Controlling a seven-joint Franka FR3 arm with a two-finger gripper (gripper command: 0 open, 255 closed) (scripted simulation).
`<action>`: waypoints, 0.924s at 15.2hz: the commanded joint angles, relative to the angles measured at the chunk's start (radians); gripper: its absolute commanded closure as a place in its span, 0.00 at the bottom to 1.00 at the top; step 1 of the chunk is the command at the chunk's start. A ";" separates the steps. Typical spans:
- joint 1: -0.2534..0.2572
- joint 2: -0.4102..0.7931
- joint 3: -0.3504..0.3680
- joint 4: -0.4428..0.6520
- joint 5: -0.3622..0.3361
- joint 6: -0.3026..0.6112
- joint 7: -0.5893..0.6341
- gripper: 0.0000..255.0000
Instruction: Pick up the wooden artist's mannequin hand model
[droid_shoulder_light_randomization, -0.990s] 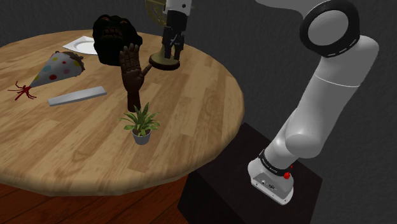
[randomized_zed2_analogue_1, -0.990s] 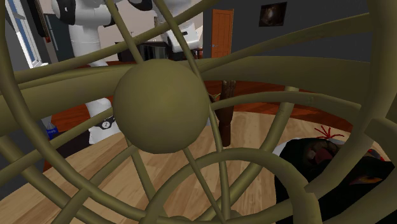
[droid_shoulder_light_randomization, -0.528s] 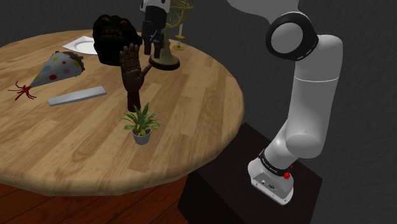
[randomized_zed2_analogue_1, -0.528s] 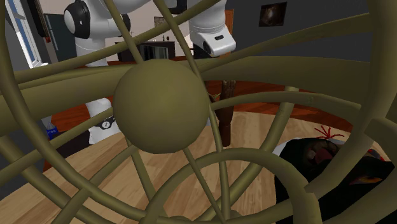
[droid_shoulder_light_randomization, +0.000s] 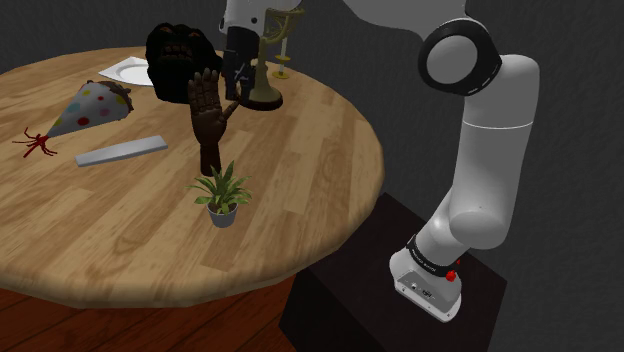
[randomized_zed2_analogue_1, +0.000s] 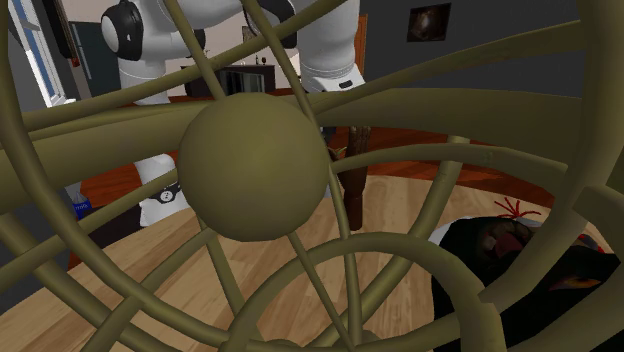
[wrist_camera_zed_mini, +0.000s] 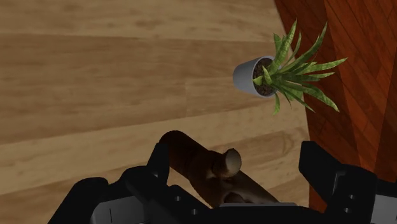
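Gripper (droid_shoulder_light_randomization: 238, 85) right over the wooden hand (droid_shoulder_light_randomization: 207, 118)
Jaws are spread wide with nothing grabbed. The dark brown hand stands upright on the round wooden table (droid_shoulder_light_randomization: 310, 150), and in the wrist view it sits between the two fingers (wrist_camera_zed_mini: 317, 167). A little potted plant (droid_shoulder_light_randomization: 222, 195) is near its base.

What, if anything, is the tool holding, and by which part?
Nothing. The tool is open, with the hand model between its fingers, unclasped.
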 joint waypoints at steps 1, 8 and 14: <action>0.000 -0.002 0.000 -0.007 0.000 0.005 -0.002 1.00; 0.000 -0.002 0.000 -0.007 0.000 0.005 -0.002 1.00; -0.002 0.005 0.002 0.055 0.002 -0.046 0.019 1.00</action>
